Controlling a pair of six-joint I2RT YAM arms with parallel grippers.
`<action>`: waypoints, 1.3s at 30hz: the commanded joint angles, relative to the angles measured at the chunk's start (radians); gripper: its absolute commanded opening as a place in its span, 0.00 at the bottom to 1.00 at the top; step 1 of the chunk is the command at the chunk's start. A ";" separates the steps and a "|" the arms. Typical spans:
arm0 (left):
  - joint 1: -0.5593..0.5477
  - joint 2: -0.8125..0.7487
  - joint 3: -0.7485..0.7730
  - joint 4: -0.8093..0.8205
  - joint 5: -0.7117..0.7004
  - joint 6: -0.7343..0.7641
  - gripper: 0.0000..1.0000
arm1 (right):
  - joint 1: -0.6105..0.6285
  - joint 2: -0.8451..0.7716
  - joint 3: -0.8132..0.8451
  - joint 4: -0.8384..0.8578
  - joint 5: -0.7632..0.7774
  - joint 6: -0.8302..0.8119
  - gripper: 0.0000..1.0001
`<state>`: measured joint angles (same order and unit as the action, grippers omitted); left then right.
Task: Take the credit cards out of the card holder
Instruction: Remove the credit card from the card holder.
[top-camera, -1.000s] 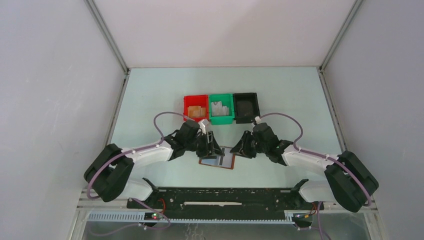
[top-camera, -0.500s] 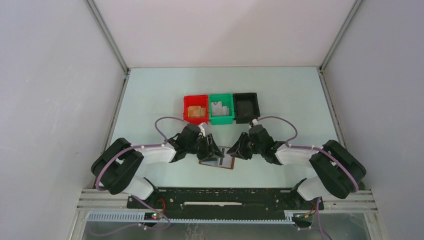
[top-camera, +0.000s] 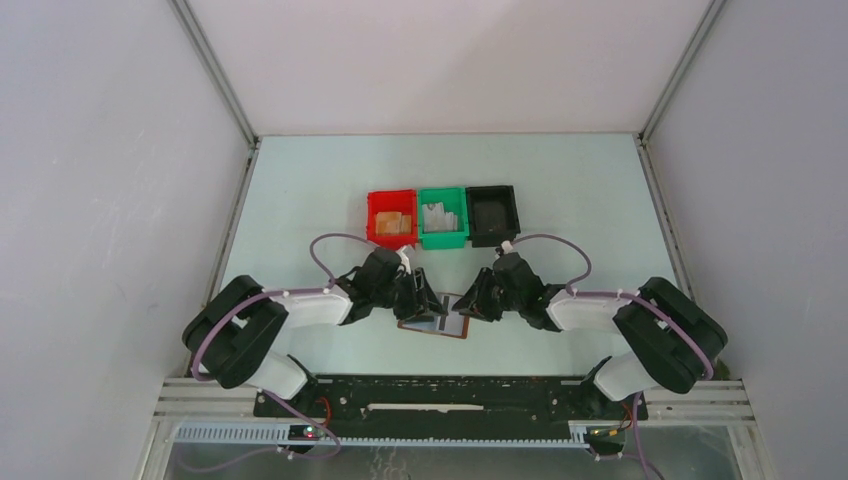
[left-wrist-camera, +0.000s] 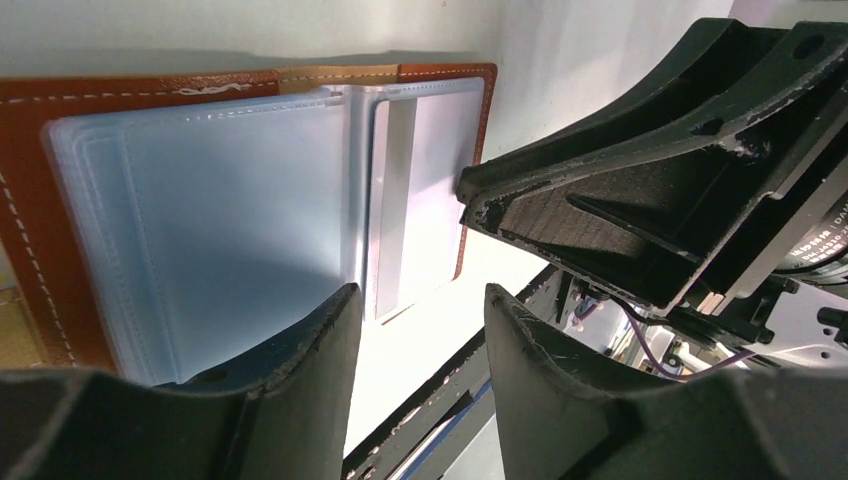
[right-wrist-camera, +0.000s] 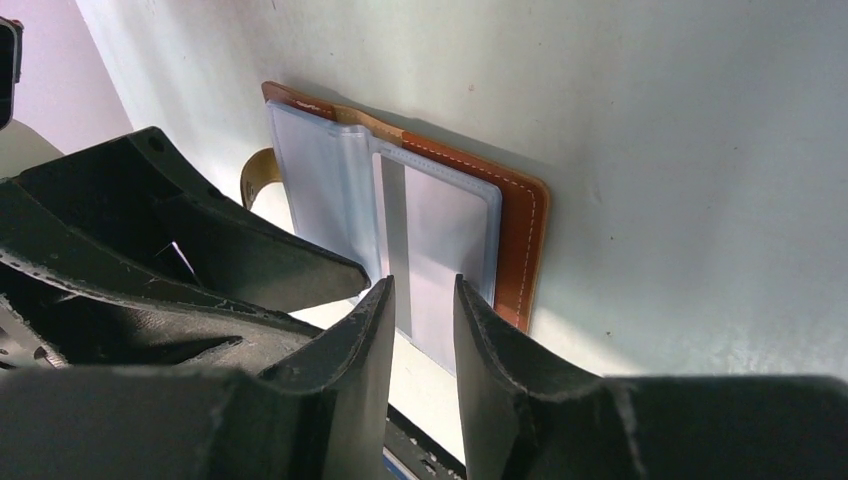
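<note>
- Pale green table (top-camera: 560, 190) sits between white walls, and both arms reach in to its middle.
- The card holder (top-camera: 443, 325) lies open and flat on the table, at the lower middle of the top view, between the two pincers.
- It has a brown leather edge around its clear pockets (left-wrist-camera: 200, 200), which look blue-grey.
- A credit card (left-wrist-camera: 430, 170) with a grey stripe sits in the pocket at the upper middle of the left wrist view.
- The left gripper (left-wrist-camera: 418, 300) is right by the holder, fingers apart, with nothing between them.
- The right gripper (right-wrist-camera: 422, 290) is at the other panel, with a small gap between its fingers and nothing pinched.
- A red bin (top-camera: 391, 218), a green bin (top-camera: 443, 216) and a black bin (top-camera: 493, 213) stand in a row above the holder, well apart from it.
- Tan blocks (top-camera: 393, 222) lie in the red bin.
</note>
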<state>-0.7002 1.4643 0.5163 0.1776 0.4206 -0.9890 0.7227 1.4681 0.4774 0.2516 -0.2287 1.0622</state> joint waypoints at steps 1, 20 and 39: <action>0.000 0.014 0.014 0.014 -0.007 0.023 0.53 | 0.015 -0.027 -0.005 -0.007 0.046 0.004 0.36; -0.001 0.030 0.027 0.000 -0.011 0.036 0.53 | 0.033 -0.040 -0.046 0.006 0.074 0.020 0.36; 0.000 0.040 0.033 0.008 -0.007 0.049 0.49 | 0.047 0.028 -0.046 0.090 0.040 0.043 0.36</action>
<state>-0.7002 1.4994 0.5182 0.1776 0.4244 -0.9726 0.7551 1.4727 0.4393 0.3225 -0.1905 1.0958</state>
